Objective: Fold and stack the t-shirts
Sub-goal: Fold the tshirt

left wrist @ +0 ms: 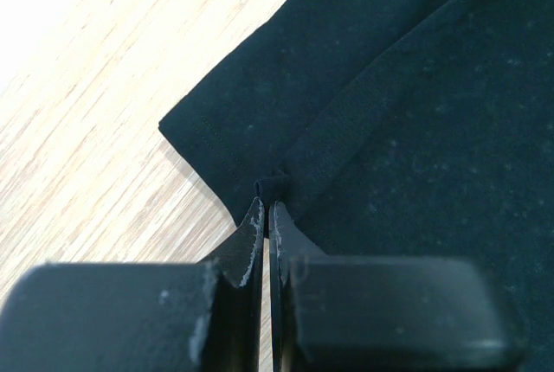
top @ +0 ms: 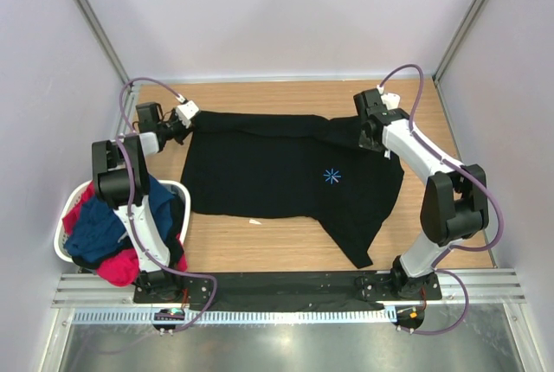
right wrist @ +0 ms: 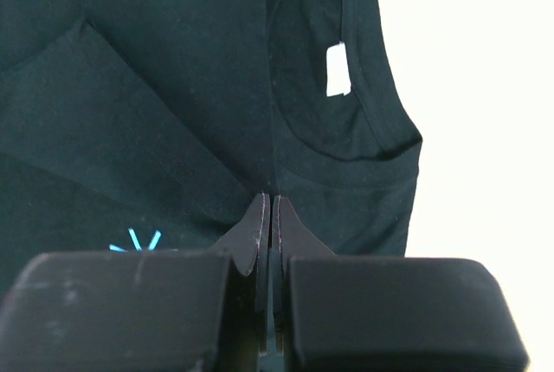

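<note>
Black t-shirt (top: 277, 173) spread out, left gripper (left wrist: 265, 208), right gripper (right wrist: 267, 203) pinching it (far edge)

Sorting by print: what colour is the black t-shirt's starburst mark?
Light blue; the starburst mark on the black t-shirt shows best in the top external view.

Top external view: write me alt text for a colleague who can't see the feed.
A black t-shirt lies spread on a wooden table, blue star mark facing up, with the left pincer shut on its far-left corner and the right pincer shut on its far-right edge. A white basket at the near left holds a navy shirt and a red-pink shirt.
</note>
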